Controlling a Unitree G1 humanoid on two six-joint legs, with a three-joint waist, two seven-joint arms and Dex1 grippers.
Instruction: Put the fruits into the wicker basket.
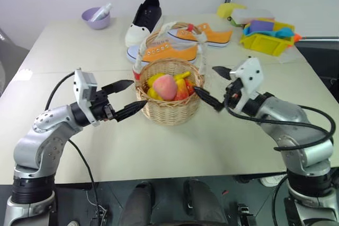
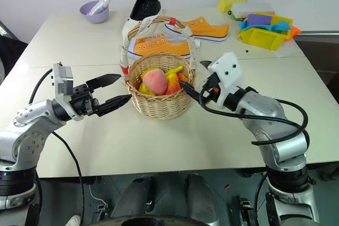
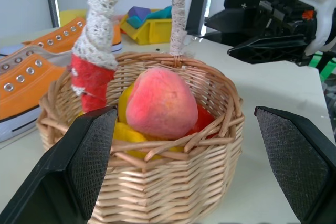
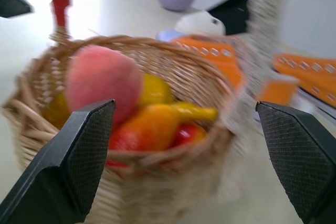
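I see the peach (image 1: 165,87) and mango (image 4: 149,128) lying in the basket (image 1: 169,110). My left gripper (image 1: 126,99) and right gripper (image 1: 216,86) flank it, both spread and empty, since nothing needs carrying.

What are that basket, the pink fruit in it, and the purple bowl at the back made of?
The basket looks like woven tan wicker, its strands interlaced, with a handle wrapped in white lace and red cloth. The pink fruit has a matte, fuzzy skin, real or imitation, I can't tell. The purple bowl is smooth and evenly coloured, probably plastic.
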